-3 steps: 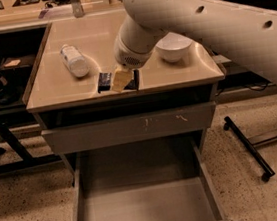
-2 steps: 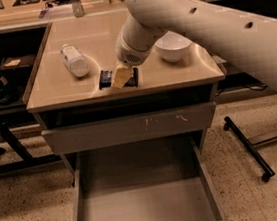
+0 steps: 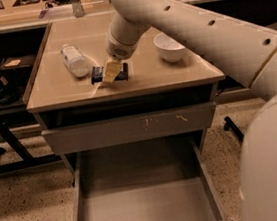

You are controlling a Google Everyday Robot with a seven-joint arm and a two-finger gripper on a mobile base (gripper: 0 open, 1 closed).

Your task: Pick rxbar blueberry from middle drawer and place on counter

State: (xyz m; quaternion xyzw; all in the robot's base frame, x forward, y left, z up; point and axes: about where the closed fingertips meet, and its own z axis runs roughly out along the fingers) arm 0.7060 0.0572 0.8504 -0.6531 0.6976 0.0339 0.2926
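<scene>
End effector (image 3: pixel 111 71) at one rxbar blueberry (image 3: pixel 97 75) on the counter (image 3: pixel 149 78).

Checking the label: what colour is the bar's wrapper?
Dark navy blue; the rxbar blueberry lies under the gripper on the counter, camera view.

A single view looks from high up on the near side of the cabinet, tilted steeply downward and facing the far side of the room. The open middle drawer (image 3: pixel 145 210) lies closest and is cut off by the frame's bottom edge. The surface (image 3: pixel 149 78) sits at mid-distance above it, seen whole. The robot's arm (image 3: pixel 193 25) looms in large from the near right, with the end effector (image 3: pixel 112 71) low over the surface's middle. A workbench (image 3: pixel 31 16) crosses the far top edge
</scene>
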